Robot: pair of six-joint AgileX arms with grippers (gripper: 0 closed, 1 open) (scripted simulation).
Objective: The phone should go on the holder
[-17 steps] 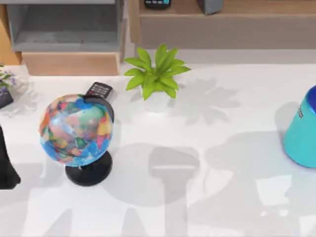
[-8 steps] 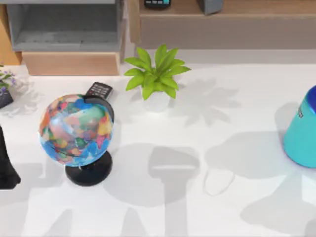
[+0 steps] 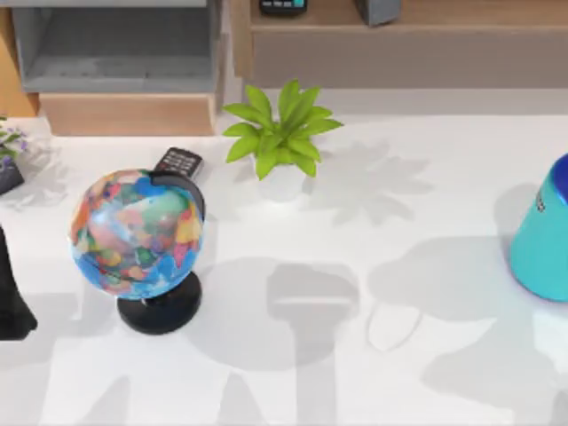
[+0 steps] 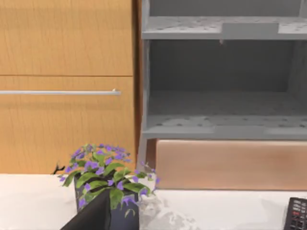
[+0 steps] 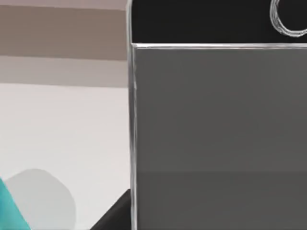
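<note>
The phone (image 5: 220,129) sits right in front of the right pincer, above the white counter (image 5: 62,129). I cannot tell the pincer's grip.

A: Where's the globe (image 3: 136,232)?
B: Left on the worktop (image 3: 355,373), keypad (image 3: 178,162) just behind it.
A: The plant (image 3: 279,133)?
B: Mid-back; teal container at the right edge

no readable text, teal container's (image 3: 543,235) dark marking illegible
</note>
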